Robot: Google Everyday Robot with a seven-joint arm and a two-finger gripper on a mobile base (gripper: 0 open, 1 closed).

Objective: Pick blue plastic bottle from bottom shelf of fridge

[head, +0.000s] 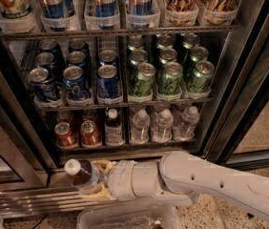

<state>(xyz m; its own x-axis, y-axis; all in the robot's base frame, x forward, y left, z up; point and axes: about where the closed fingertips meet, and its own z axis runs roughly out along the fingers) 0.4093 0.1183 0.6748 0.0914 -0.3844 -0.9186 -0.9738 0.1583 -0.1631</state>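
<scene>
In front of fridge (230, 94), just below bottom shelf (125, 147): gripper (95, 179) clamped around bottle (79, 172). Bottle tilted, cap pointing left, clear of rack. Likely risk: smooth plastic slipping in grip, or bottle knocking door frame (10, 142) during withdrawal.

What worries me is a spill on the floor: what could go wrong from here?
1. The bottle sits tilted in the gripper, which is low in front of the fridge. It seems held only by its lower end, so it might slip out.
2. It hangs close over the fridge sill, and a dip could knock it loose.
3. The bin lies right under the arm, which could bump it.
</scene>
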